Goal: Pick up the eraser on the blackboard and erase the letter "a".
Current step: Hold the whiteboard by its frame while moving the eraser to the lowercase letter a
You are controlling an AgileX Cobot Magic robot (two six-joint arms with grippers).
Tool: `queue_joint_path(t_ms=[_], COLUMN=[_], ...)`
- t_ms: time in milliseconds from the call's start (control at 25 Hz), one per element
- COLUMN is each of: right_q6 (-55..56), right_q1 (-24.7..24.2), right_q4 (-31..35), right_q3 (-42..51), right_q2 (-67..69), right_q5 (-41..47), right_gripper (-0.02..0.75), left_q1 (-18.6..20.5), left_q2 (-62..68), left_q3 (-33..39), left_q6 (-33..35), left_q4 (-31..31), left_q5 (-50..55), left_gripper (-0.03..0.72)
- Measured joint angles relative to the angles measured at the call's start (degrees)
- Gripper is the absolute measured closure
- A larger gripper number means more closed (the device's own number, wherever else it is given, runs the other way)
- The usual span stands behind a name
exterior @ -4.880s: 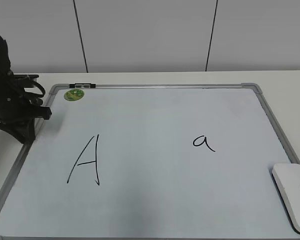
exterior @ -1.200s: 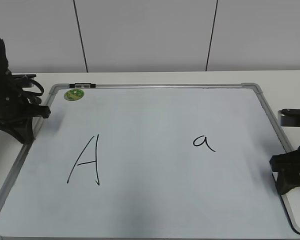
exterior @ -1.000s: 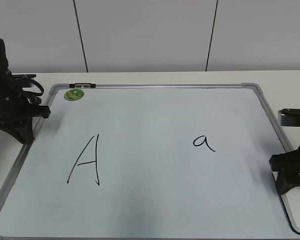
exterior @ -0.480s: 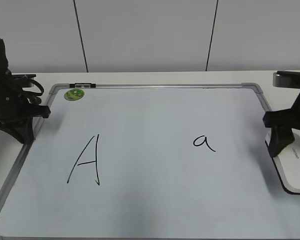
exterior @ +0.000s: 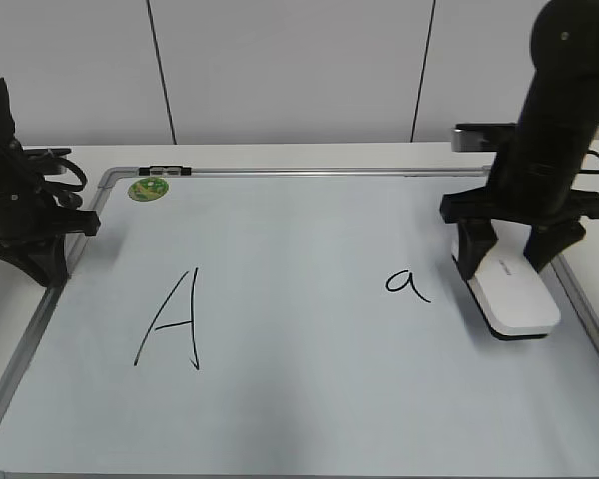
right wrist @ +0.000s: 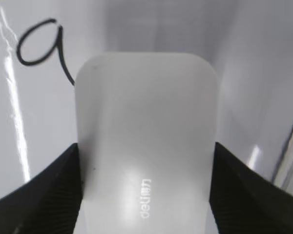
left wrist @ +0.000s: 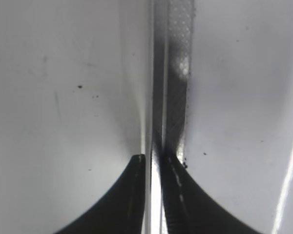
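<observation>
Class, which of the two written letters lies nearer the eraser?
The small lowercase "a", just left of the eraser; the tall capital "A" is far off on the left.

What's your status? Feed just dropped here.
Right gripper shut on the eraser, just right of the letter "a", which is unerased. Left gripper pinching the blackboard frame. Path clear.

surface: white tabletop [exterior: 280,155], showing as a strip behind the board and at the left and right edges
blackboard: pale board with a grey frame [exterior: 309,172], lying flat on the surface and covering most of it
frame corners: rounded grey plastic, the far two in view
left edge: the dark left gripper points down, against the blackboard's left frame
backdrop: pale wall panels behind the surface
</observation>
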Motion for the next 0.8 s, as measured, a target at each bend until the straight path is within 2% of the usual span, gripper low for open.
queue_joint_path(t_ms=[160,320,800], right_q6=[0.0,0.1,0.3], right_q1=[2.7,3.2,4.1], right_q4=[-1.0,-1.2,-0.8], right_q3=[-8.0,-13.5,-16.3], right_q2=[5.9,11.9,16.0], right_q5=[0.2,0.3,2.2], right_gripper=[0.214,0.214,0.215], left_q1=[0.0,0.0,0.1], left_q2=[0.0,0.0,0.0], left_q3=[0.0,0.0,0.0], left_q6=[0.0,0.0,0.0], left_q4=[0.0,0.0,0.0], left_q5=[0.0,0.1,0.0], left_gripper=[0.591,0.589,0.585])
